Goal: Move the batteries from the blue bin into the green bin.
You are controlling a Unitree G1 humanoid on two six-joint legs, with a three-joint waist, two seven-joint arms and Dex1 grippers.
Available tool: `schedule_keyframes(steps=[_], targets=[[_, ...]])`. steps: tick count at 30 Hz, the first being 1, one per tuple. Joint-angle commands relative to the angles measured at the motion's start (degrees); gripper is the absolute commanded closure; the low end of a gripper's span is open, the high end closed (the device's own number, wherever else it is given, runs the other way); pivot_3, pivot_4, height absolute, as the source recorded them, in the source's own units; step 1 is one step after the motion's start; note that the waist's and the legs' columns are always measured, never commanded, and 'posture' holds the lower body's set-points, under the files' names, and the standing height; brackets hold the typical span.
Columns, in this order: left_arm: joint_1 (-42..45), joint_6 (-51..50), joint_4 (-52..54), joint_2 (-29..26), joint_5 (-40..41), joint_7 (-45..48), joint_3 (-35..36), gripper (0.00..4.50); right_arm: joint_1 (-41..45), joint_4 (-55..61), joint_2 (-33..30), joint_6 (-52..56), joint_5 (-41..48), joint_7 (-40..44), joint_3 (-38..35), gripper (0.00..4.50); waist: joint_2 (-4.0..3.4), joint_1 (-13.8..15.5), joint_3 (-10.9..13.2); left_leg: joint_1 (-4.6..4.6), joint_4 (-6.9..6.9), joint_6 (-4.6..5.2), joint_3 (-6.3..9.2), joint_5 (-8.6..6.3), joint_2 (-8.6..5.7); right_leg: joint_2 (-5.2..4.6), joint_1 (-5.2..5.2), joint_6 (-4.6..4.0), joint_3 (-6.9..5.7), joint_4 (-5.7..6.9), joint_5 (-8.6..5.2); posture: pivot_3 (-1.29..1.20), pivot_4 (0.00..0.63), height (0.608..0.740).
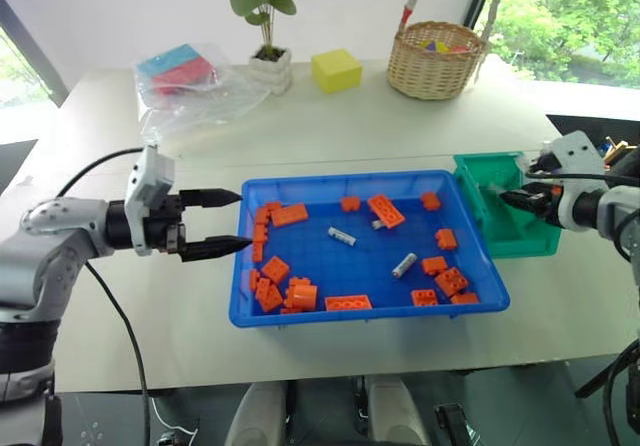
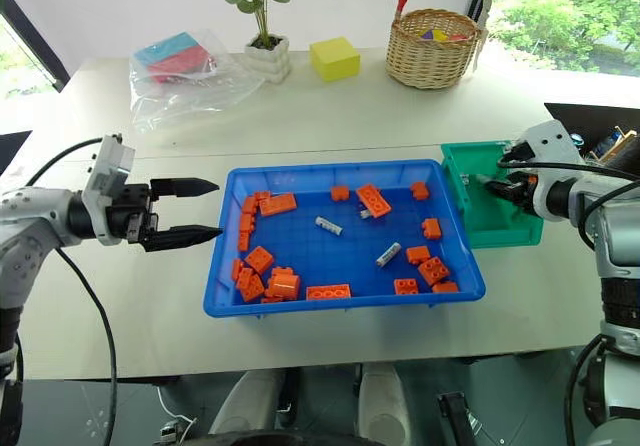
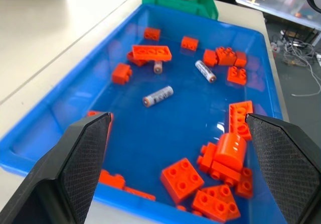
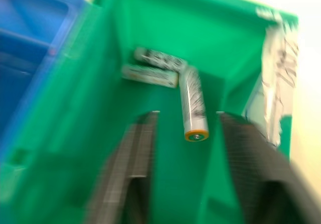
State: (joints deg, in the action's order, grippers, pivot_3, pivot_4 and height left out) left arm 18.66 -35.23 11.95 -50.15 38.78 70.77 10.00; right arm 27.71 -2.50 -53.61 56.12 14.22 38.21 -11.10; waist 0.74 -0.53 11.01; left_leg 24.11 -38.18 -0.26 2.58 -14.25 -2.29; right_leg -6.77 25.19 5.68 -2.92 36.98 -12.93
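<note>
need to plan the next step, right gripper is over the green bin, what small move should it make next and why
Probably lift the open right gripper out of the green bin and swing it back over the blue bin: three batteries already lie inside the green one, while three more sit among the orange bricks.

Pale beige table spans scene, seam line across middle. White wall behind far edge. Windows far right w/ green foliage outside, bright daylight; dark window frame far left. Far side of table: potted plant, yellow cube, wicker basket, clear plastic bag at left. Dark floor near edge.
</note>
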Motion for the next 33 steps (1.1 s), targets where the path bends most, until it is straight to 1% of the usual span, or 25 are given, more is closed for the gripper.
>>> schedule_keyframes(steps=[1,4,7,10,12,14,19,23,26,33], targets=[[-0.93,0.57,2.50,-1.10,0.88,-0.21,2.07,0.00,0.82,2.15,-0.37,-1.10,0.77,-0.23,-1.96,0.46,0.00,0.01,0.00,0.00,0.00,0.00,0.00,0.00,0.00,0.00,0.00,0.00,0.00,0.00,0.00,0.00,0.150,0.702],[-1.95,0.04,3.55,-1.30,1.34,-0.64,2.39,0.00,3.41,6.45,0.73,0.90,4.12,1.20,-1.55,0.46,0.00,-0.16,0.00,-0.01,-0.01,0.00,0.00,0.00,0.00,0.00,-0.01,0.00,0.00,-0.01,0.00,0.00,0.150,0.702],[-2.45,-0.13,4.32,-1.22,1.63,-1.24,2.51,0.00,7.93,13.80,4.73,6.11,9.39,1.33,0.12,0.46,-0.02,-0.72,0.02,-0.04,0.00,0.01,-0.02,-0.01,0.05,0.06,0.02,-0.01,0.04,0.01,0.00,0.00,0.150,0.702],[-2.42,-0.21,4.63,-0.96,1.84,-1.97,2.47,0.00,10.47,19.81,9.39,8.60,12.08,1.00,5.08,0.46,-0.02,-0.48,0.01,-0.10,0.05,0.01,0.02,-0.01,0.13,0.17,0.02,-0.06,0.05,0.03,-0.03,0.00,0.150,0.702],[-2.05,-0.38,4.58,-0.78,1.99,-2.41,2.39,0.00,11.71,21.82,13.30,10.93,14.01,0.31,7.70,0.46,0.01,-0.20,0.00,-0.08,0.04,0.01,0.11,-0.01,0.13,0.20,0.00,-0.06,0.04,0.02,-0.03,0.00,0.150,0.702],[-1.49,-0.60,4.43,-0.61,2.21,-2.92,2.29,0.00,11.67,23.67,15.64,11.48,14.64,0.64,11.89,0.46,0.01,0.22,0.00,-0.05,0.02,0.01,0.19,-0.01,0.04,0.14,-0.04,-0.06,0.03,0.01,-0.03,0.00,0.150,0.702],[-1.00,-0.78,4.39,-0.52,2.59,-3.62,2.22,0.00,10.80,24.23,18.06,11.29,13.42,-0.66,19.28,0.46,0.03,0.82,0.00,0.04,-0.06,0.01,0.21,-0.01,-0.06,0.03,-0.04,-0.05,0.00,-0.05,-0.03,0.00,0.150,0.702],[-0.82,-1.36,4.58,-0.75,3.45,-4.33,2.68,0.00,9.59,24.05,18.12,9.86,12.12,-0.10,24.59,0.46,0.03,0.75,0.00,0.03,-0.03,0.01,0.24,-0.01,-0.03,0.07,0.00,-0.06,-0.03,-0.01,-0.03,0.00,0.150,0.702],[-0.77,-1.46,4.60,-0.84,3.67,-4.59,2.76,0.00,8.98,23.46,18.29,8.76,11.36,0.06,26.50,0.46,0.03,0.71,0.00,0.03,-0.03,0.01,0.23,-0.01,-0.02,0.08,0.00,-0.05,-0.03,-0.01,-0.03,0.00,0.150,0.702],[-0.25,-1.49,4.64,-0.75,4.02,-4.99,2.31,0.00,7.39,18.78,19.05,3.22,6.00,-0.62,31.37,0.46,0.03,0.67,0.00,0.02,-0.04,0.01,0.22,-0.01,-0.02,0.09,-0.01,-0.05,-0.04,-0.01,-0.03,0.00,0.150,0.702]])
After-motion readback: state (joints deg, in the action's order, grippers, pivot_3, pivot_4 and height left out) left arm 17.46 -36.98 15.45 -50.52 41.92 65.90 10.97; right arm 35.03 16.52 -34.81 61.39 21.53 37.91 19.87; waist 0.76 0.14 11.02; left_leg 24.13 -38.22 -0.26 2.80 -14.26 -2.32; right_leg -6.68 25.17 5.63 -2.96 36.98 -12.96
